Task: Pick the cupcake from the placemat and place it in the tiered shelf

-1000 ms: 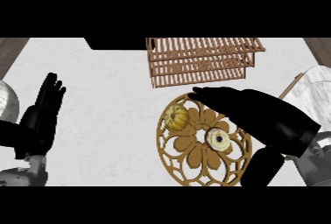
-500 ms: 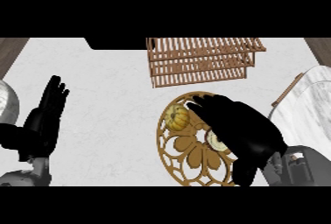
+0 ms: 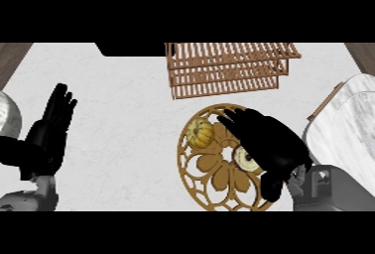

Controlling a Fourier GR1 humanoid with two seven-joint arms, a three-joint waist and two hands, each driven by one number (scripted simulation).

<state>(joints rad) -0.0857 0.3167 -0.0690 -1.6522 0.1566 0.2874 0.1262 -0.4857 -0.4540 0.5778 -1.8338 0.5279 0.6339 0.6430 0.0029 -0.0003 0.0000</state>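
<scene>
A round golden lattice placemat [image 3: 209,186] lies right of the counter's centre. On its upper left part sits a yellow-orange ribbed pumpkin [image 3: 201,133]. A second round pale item with a dark middle [image 3: 244,158] lies beside it, half hidden under my right hand [image 3: 270,145]. That hand hovers over the placemat, open, its fingers stretched up-left and its fingertips [image 3: 228,118] just right of the pumpkin, curled round nothing. The wooden slatted tiered shelf [image 3: 228,69] stands at the back, above the placemat. My left hand [image 3: 47,133] rests open at the left edge, fingers up.
A pale marble board with a wooden rim [image 3: 344,121] lies at the right edge. A dark object [image 3: 132,48] sits at the back, left of the shelf. A grey rounded thing [image 3: 7,121] shows at the far left.
My right hand has drawn back toward the lower right and settled lower over the placemat, its fingertips now beside the pumpkin. The left hand has shifted slightly.
</scene>
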